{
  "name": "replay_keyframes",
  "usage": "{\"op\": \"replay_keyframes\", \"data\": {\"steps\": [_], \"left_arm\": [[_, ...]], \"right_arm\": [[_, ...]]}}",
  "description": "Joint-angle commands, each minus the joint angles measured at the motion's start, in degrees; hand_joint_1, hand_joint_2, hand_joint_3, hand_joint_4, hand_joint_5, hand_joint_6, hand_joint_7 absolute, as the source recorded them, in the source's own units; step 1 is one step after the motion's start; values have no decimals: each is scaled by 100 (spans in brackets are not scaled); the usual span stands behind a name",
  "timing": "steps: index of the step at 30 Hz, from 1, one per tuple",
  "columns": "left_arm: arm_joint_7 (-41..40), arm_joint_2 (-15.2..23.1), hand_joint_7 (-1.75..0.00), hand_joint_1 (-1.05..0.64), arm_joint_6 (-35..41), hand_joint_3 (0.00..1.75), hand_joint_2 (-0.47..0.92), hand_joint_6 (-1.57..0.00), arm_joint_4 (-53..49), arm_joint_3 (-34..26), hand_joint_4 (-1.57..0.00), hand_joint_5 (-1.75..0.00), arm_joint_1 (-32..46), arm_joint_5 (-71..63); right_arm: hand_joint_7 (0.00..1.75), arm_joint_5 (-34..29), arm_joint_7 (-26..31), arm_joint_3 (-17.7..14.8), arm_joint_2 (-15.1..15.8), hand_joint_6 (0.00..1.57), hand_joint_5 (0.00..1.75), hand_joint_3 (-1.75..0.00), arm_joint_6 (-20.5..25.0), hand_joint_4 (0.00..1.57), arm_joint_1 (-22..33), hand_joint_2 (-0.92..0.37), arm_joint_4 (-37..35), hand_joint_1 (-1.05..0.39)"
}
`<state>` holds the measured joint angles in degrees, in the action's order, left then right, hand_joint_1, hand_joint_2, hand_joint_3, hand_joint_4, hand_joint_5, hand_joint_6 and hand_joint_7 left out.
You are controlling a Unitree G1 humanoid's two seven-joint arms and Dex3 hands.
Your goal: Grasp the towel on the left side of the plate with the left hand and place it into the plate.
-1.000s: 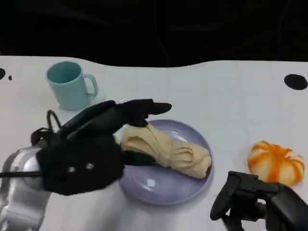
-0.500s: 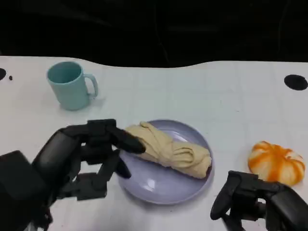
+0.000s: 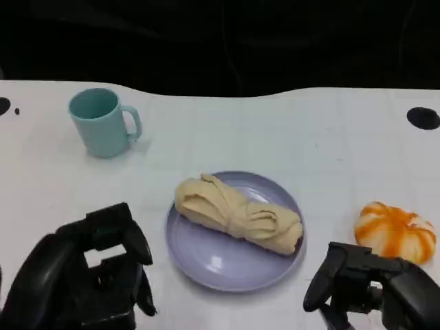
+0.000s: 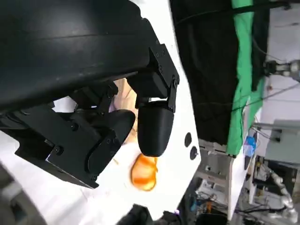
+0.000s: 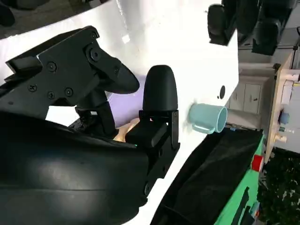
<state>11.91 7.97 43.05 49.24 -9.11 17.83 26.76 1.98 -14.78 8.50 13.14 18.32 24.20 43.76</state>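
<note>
Crumpled beige towel (image 3: 237, 214) on lavender plate (image 3: 227, 265)

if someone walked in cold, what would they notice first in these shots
Probably the crumpled tan towel lying across the lavender plate in the middle of the white table. Next, the striped orange pumpkin-like object to the plate's right and the teal mug at the far left. The two black hands frame the near edge, the left hand empty beside the plate, the right hand low at the other corner.
</note>
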Motion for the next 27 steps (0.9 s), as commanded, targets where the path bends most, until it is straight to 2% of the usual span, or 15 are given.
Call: {"op": "replay_keyframes", "data": {"steps": [1,10,18,27], "left_arm": [[-270,-98,-173,-5,346,146,48,-72,-73,-66,-88,-175,26,333],[-588,-143,-175,-7,781,141,53,-69,-445,-46,-86,-175,-63,682],[-792,-164,-175,-7,949,145,46,-66,-455,98,-85,-175,-133,667],[-896,-113,-175,-6,1016,144,48,-67,-442,60,-84,-175,-180,668]], "right_arm": [[133,76,-48,-117,79,70,166,-108,-71,76,18,-57,-51,-10],[132,105,-137,-263,125,70,166,-108,-189,76,66,-56,-95,-9],[133,162,-188,-349,124,69,167,-110,-319,74,79,-57,-190,-8],[135,118,-172,-311,126,68,166,-110,-382,73,90,-57,-170,-9]]}}
